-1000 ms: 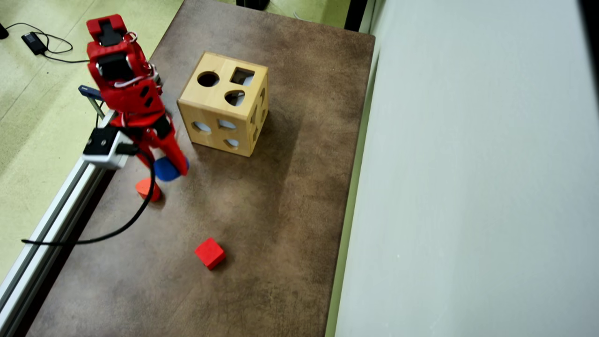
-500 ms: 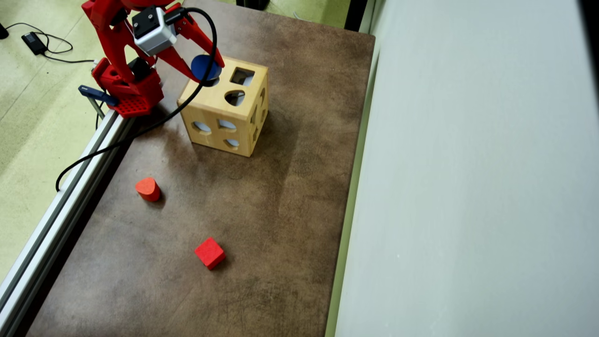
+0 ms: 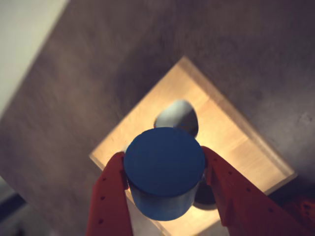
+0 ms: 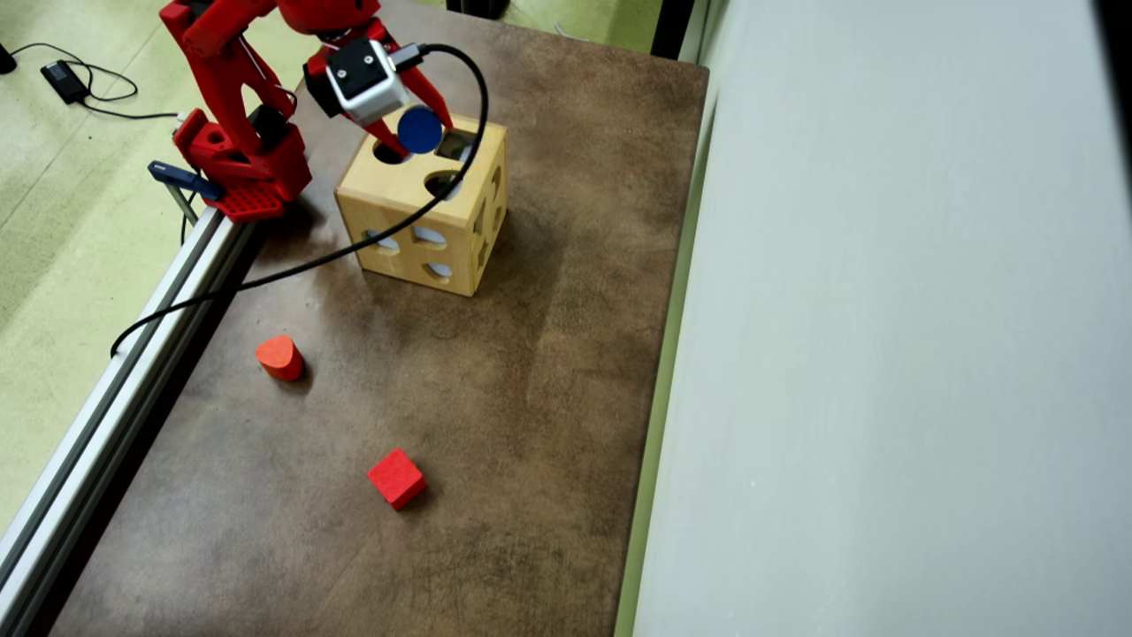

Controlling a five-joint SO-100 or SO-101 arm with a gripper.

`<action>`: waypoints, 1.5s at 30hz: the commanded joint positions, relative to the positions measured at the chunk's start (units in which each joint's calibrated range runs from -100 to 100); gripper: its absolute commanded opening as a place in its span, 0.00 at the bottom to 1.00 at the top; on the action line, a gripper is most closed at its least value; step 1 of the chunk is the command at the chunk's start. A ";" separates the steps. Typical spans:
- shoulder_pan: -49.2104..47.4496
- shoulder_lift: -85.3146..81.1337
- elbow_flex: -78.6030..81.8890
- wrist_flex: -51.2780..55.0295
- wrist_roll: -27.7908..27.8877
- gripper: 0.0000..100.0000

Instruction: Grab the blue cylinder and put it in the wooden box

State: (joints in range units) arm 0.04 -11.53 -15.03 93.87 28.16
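In the wrist view the pincer (image 3: 165, 196) was closed on the blue cylinder (image 3: 164, 169), one red finger (image 3: 109, 196) pressed against each side and the flat round end facing the camera. The cylinder hung above the top face of the wooden box (image 3: 231, 137), apart from the wood, with a rounded hole partly visible just beyond it.

Overhead view, near to far: a red cube (image 4: 396, 478) lay alone on the brown bench (image 4: 495, 460) nearest the bottom edge. Farther up and to the left sat an orange-red rounded block (image 4: 279, 356), close to the metal rail (image 4: 97, 425) along the bench's left edge. Beyond both stood the wooden box (image 4: 424, 208), shaped holes showing in its top and side faces. The blue cylinder (image 4: 419, 130) sat in the pincer (image 4: 423, 134) over the far part of the box top, between the round hole and the square hole. The arm's base (image 4: 243, 168) stood left of the box.
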 commanded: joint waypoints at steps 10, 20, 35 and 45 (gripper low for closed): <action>-0.85 -8.30 19.60 -0.22 0.54 0.02; -0.78 -10.94 25.95 -1.83 3.42 0.02; -0.85 -10.17 26.21 -6.97 3.13 0.02; -0.93 -10.85 26.93 -6.89 3.17 0.03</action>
State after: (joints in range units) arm -0.40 -20.08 12.14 87.65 31.23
